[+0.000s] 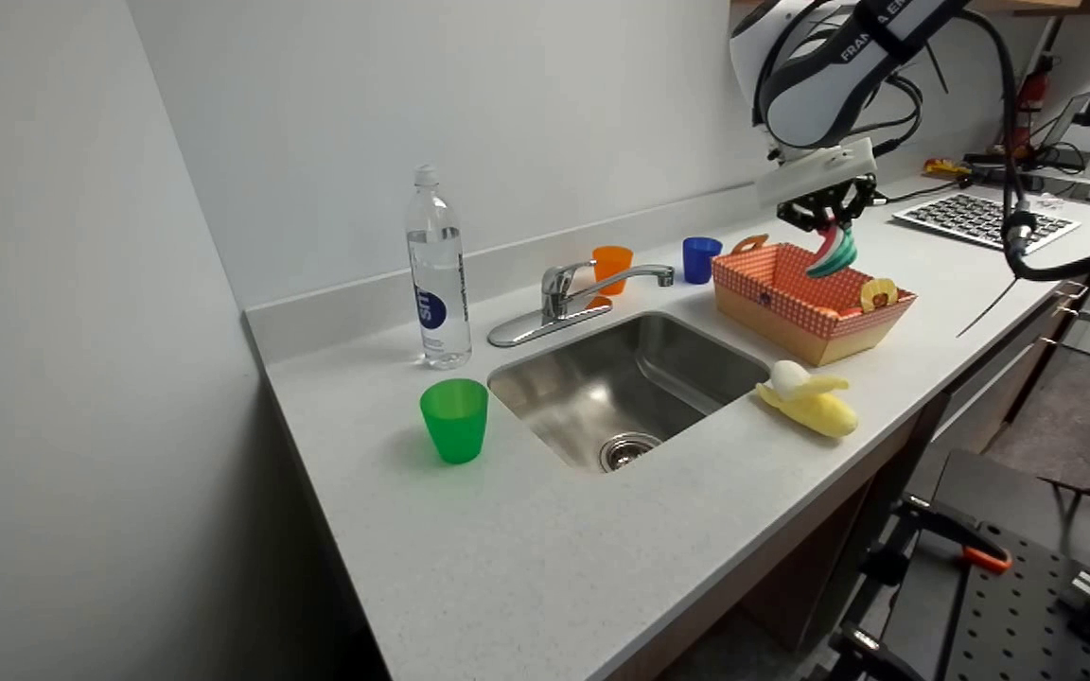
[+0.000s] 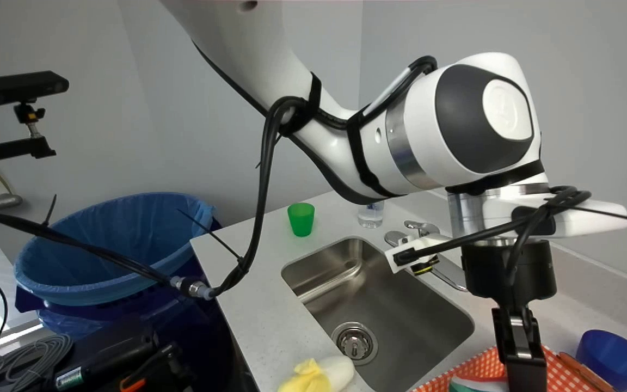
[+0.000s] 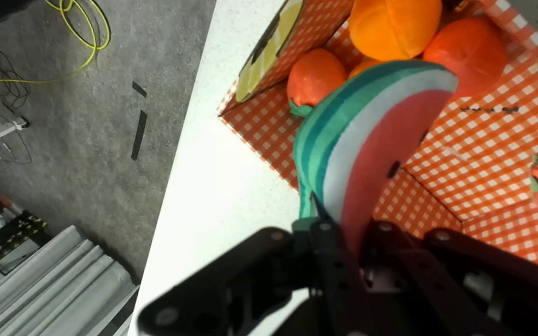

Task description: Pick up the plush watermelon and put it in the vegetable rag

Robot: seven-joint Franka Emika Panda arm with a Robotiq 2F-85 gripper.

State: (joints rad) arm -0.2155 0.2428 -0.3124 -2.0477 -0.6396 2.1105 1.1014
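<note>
We're on the wrist view, and the gripper [image 3: 348, 228] is pinched narrow on one end of the plush watermelon [image 3: 367, 135], the free end pointing to one o'clock. Beyond it lies the checked vegetable basket [image 3: 498, 144]: a bare patch at two o'clock, an orange-coloured fruit [image 3: 395, 28] just past twelve, counter [image 3: 213, 205] at nine. The rind overlaps the rim here, so we'd favour a small nudge toward two before letting go.

Over to an exterior view! The slice [image 1: 834, 255] hangs at the gripper's six o'clock, seemingly over the basket's opening. From it, a yellow handle [image 1: 879, 291] waits between four and five, the banana [image 1: 815, 409] lies outside at six, the blue cup [image 1: 701, 260] at nine. We call the step lower-and-release: straight down, clear of that handle, parting the grip only once the slice is inside the rim, or something this soft could catch and tumble out.

In an exterior view, too, the fingers [image 2: 527, 373] reach down with the slice toward their nine o'clock and checked basket behind; the view's lower edge crops it, so we can't judge the drop height. Gently, then: we'd spread wide, let the plush fall free, and rise toward twelve.
</note>
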